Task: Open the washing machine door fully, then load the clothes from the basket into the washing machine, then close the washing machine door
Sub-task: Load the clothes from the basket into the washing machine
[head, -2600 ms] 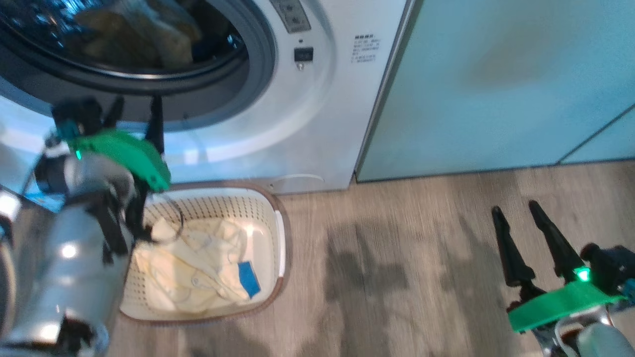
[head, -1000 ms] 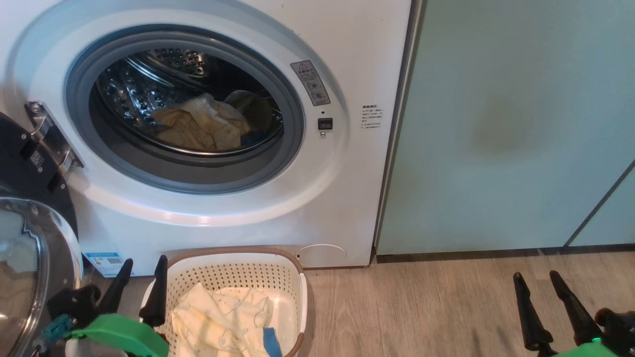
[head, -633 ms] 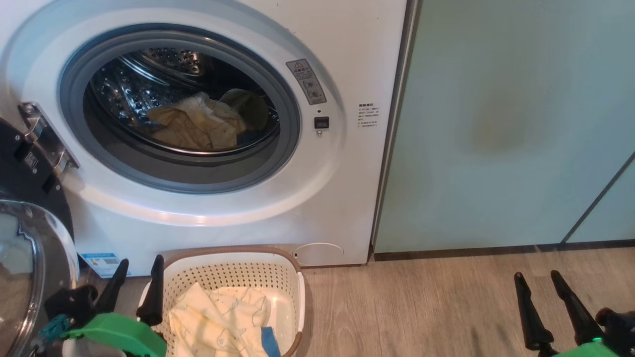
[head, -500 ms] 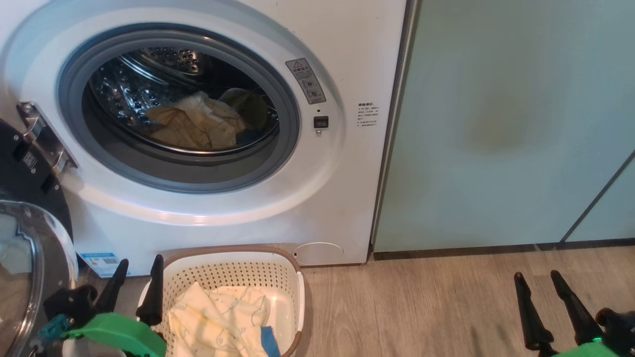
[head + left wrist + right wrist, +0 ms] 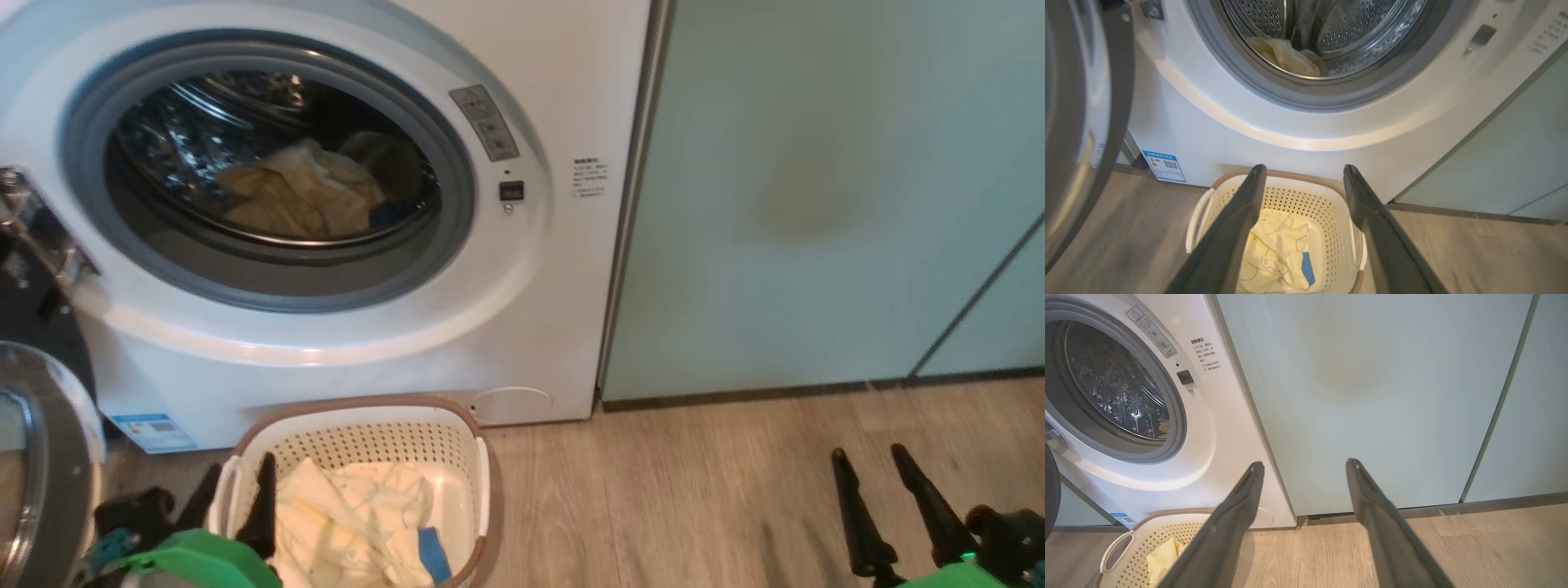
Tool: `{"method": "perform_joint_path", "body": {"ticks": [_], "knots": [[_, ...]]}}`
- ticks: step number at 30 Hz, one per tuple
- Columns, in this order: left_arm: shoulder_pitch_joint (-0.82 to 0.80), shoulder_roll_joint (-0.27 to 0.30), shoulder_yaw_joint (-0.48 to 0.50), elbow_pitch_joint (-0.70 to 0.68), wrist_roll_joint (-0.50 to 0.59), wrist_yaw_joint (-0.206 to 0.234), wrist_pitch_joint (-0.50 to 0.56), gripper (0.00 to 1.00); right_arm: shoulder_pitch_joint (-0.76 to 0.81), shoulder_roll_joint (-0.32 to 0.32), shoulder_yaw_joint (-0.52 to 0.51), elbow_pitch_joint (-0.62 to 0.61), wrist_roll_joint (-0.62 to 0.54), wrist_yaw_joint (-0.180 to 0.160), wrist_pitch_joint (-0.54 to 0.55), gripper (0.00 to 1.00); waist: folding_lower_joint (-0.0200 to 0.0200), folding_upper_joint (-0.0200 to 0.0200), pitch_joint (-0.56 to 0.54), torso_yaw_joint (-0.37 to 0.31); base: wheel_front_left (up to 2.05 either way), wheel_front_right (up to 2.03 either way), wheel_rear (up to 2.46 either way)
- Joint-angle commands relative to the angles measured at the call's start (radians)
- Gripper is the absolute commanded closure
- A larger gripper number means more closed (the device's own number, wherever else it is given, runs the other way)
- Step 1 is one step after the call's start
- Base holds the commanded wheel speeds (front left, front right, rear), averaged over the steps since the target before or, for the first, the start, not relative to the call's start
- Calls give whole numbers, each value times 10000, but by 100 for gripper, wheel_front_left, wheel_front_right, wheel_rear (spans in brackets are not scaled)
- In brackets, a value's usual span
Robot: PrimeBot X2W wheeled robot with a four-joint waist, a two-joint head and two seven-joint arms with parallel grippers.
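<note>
The clothes (image 5: pixel 1278 245) left to load lie crumpled in the basket (image 5: pixel 1298 196), which stands on the floor (image 5: pixel 694 490) hard against the foot of the washing machine (image 5: pixel 531 327), just below its round opening; another cream garment (image 5: pixel 298 192) already sits in the drum. My left pincer (image 5: pixel 1304 168) hangs above the basket with its fingers spread wide and nothing between them; my right pincer (image 5: pixel 868 453) is likewise spread and empty, well off to the right over bare boards. I judge the cloth light, limp and floppy, so it will drape and trail from any hold; I would pinch a raised fold near the middle of the heap, away from the perforated wall, so the fingertips do not snag the holes or the white handles. Whether it is one garment or several I cannot tell. The washing machine door (image 5: pixel 1081 122) stands swung out on the left, its glass bowl close beside my left arm, so that side is tight; the grey gasket lip is the edge to clear on the lift; the pale green cabinet doors (image 5: pixel 1372 396) wall off the right, with open floor before them.
</note>
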Motion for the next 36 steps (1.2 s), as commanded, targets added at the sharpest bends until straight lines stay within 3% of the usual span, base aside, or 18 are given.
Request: {"method": "perform_joint_path", "body": {"ticks": [1, 16, 23, 36], "knots": [[-729, 159, 245, -90, -21, -65, 4, 0, -544, -223, 235, -373, -54, 6, -95, 0, 0, 0, 203, -194, 0, 0, 0], [-2636, -44, -443, 3858, -390, -389, 378, 0, -1318, -224, 426, -483, -19, 6, -95, 0, 0, 0, 2116, -1193, 0, 0, 0], [-3813, -230, -607, 5594, -850, -480, 706, 0, -1682, -196, 615, -533, -37, 6, -95, 0, 0, 0, 2924, -1318, 0, 0, 0], [-6686, 148, -1205, 8072, -1304, -515, 1725, 0, -2644, -295, 653, -854, -114, 6, -95, 0, 0, 0, 5435, -1090, 0, 0, 0]]}}
